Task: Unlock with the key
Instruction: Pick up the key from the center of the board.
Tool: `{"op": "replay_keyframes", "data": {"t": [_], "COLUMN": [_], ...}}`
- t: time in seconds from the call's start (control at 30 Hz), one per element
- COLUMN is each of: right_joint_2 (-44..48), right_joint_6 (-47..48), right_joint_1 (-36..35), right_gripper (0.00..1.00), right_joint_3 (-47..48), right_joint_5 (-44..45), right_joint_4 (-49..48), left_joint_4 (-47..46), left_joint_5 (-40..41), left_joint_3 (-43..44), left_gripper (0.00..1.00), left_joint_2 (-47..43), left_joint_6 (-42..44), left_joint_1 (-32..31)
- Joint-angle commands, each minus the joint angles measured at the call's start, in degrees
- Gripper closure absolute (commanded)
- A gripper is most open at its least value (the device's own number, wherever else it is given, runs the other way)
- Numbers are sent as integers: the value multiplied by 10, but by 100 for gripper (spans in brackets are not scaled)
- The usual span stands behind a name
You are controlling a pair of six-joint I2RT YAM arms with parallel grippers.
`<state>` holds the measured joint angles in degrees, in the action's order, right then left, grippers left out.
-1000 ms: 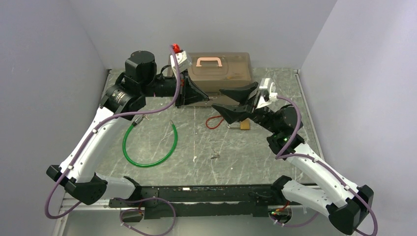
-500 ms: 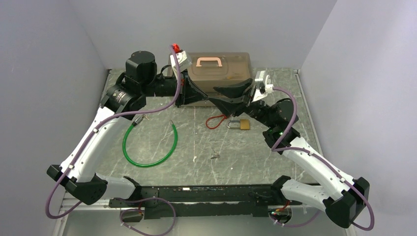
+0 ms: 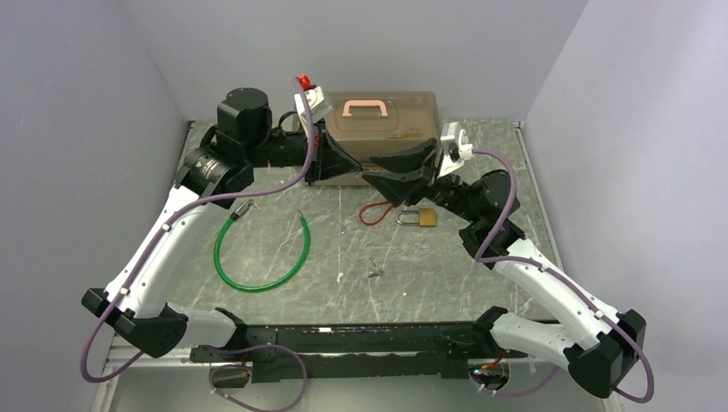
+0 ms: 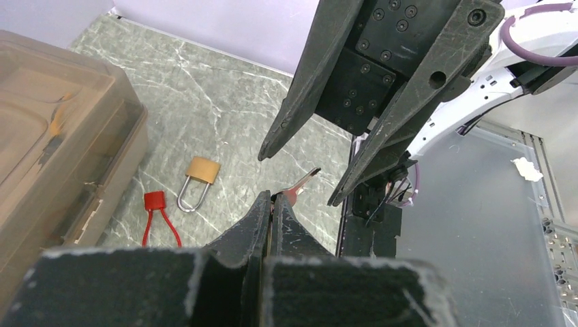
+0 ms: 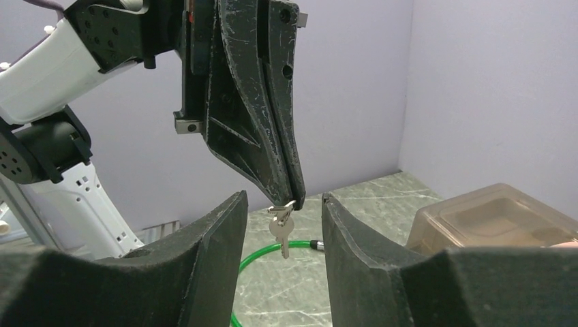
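Shiny metal key (image 5: 281, 229), brass padlock (image 4: 203, 170), marbled matt table (image 3: 360, 249).

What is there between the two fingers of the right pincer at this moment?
The key, hanging from the shut left pincer. The open right pincer does not touch it, as the right wrist view shows.

My top camera looked down from behind; both wrist cameras faced each other closely (sharing the key (image 5: 281, 229)).
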<state>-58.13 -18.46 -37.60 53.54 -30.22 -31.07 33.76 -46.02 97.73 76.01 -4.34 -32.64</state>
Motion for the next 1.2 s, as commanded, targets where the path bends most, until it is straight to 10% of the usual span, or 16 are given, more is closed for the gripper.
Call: {"op": "replay_keyframes", "data": {"t": [0.0,0.27,0.67,0.97,1.17], "right_joint_2": [0,-6,3,11,12], "right_joint_6": [-7,-21,-3,72,118], "right_joint_1": [-3,-5,-4,-4,-4], "right_gripper": [56,100,100,100,100], "right_joint_3": [28,27,25,91,124], "right_joint_5": [-10,8,27,-54,-111], "right_joint_4": [-7,-31,0,152,251], "left_joint_4": [-19,-24,-29,-16,38], "left_joint_5": [3,-7,-43,-168,-195], "left_joint_3": [10,4,-10,-70,-74], "left_gripper": [100,100,98,56,54], "left_joint_2": [-12,-15,-23,-48,-54], "left_joint_6": [-7,-11,-2,29,121], "left_joint_1": [4,4,4,4,4]}}
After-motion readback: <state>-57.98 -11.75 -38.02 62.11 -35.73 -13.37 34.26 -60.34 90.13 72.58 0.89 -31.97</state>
